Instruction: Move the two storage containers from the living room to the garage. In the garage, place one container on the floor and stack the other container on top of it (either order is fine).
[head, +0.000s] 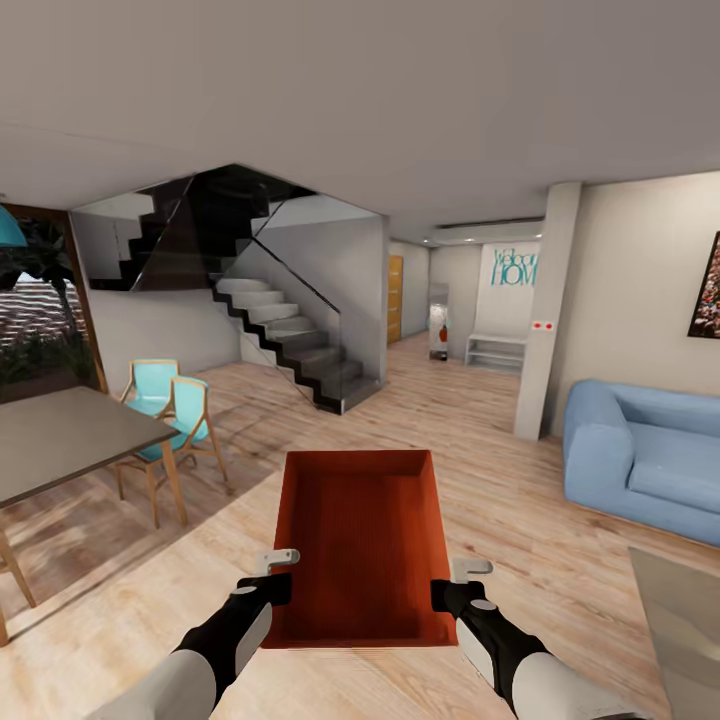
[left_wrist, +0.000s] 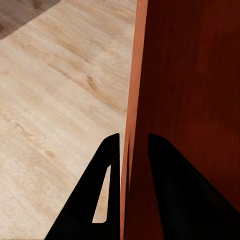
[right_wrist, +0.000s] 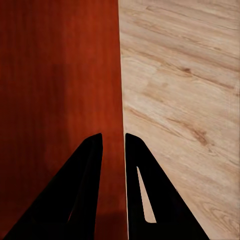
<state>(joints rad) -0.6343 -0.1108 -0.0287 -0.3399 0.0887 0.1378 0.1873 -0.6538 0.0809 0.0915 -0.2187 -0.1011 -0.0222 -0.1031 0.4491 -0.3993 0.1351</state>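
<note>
One orange-red storage container (head: 365, 545) hangs in front of me above the light wood-plank floor of the living room, held level between both arms. My left gripper (head: 280, 583) is shut on its left wall, one dark finger (left_wrist: 102, 195) outside and one inside the thin wall (left_wrist: 131, 100). My right gripper (head: 447, 590) is shut on the right wall in the same way, its fingers (right_wrist: 145, 190) straddling the rim (right_wrist: 120, 90). The second container is out of view.
A light-blue sofa (head: 645, 455) stands at the right, with a grey rug corner (head: 685, 610) in front of it. A dining table (head: 60, 440) with turquoise chairs (head: 175, 410) is at the left. Stairs (head: 290, 335) and a pillar (head: 545, 310) flank a hallway ahead.
</note>
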